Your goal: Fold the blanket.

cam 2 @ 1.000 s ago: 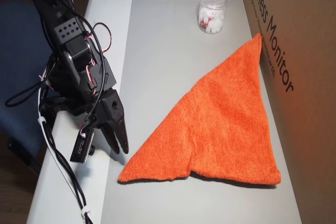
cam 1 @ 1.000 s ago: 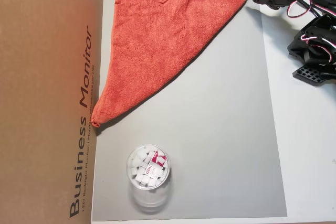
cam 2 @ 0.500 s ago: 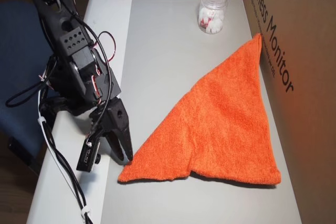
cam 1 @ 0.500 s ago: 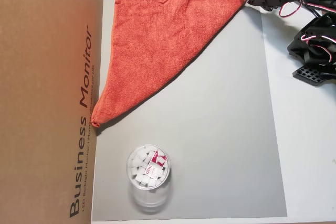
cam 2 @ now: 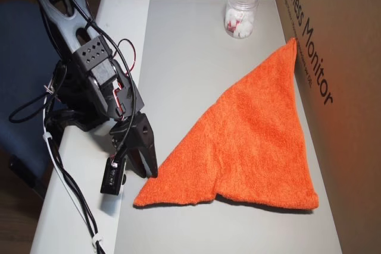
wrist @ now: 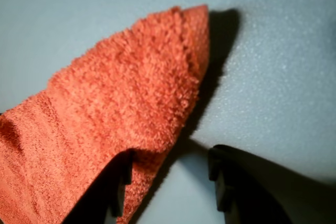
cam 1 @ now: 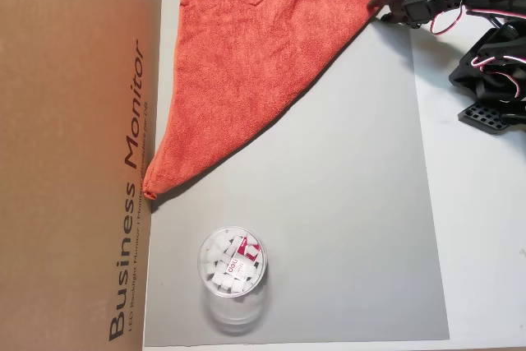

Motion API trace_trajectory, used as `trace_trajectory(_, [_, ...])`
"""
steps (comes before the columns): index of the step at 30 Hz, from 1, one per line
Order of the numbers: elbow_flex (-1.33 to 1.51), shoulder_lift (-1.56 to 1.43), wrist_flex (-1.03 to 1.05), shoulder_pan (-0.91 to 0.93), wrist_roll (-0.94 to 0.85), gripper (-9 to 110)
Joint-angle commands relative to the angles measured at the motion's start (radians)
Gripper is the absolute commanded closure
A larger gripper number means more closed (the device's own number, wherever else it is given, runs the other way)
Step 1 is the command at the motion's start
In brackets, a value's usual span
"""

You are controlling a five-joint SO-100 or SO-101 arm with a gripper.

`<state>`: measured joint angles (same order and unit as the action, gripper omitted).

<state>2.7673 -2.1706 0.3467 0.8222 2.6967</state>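
1. Your blanket (cam 1: 238,63) lies folded in a triangle on the grey mat (cam 1: 353,203), against the cardboard box (cam 1: 74,154).
2. Your gripper (wrist: 167,182) sits spread at its corner; close carelessly and you'll catch one layer only.
3. Drag wide and you'll topple the plastic jar (cam 1: 233,273).

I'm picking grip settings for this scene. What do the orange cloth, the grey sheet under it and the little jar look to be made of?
The blanket looks like terry fabric: fuzzy looped pile, soft matte orange-red. The mat under it seems to be foam or soft plastic sheet: matte grey, finely pebbled up close in the wrist view. The jar looks like clear plastic, perhaps glass: see-through wall, white pieces visible inside.
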Motion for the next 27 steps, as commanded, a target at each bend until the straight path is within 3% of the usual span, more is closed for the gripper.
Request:
trace_trajectory(1, [-0.029,0.025,-0.012,0.000,-0.008,87])
trace_trajectory(19, [-0.247,0.256,-0.012,0.002,-0.006,88])
trace_trajectory(27, [-0.252,0.270,-0.011,0.012,-0.115,101])
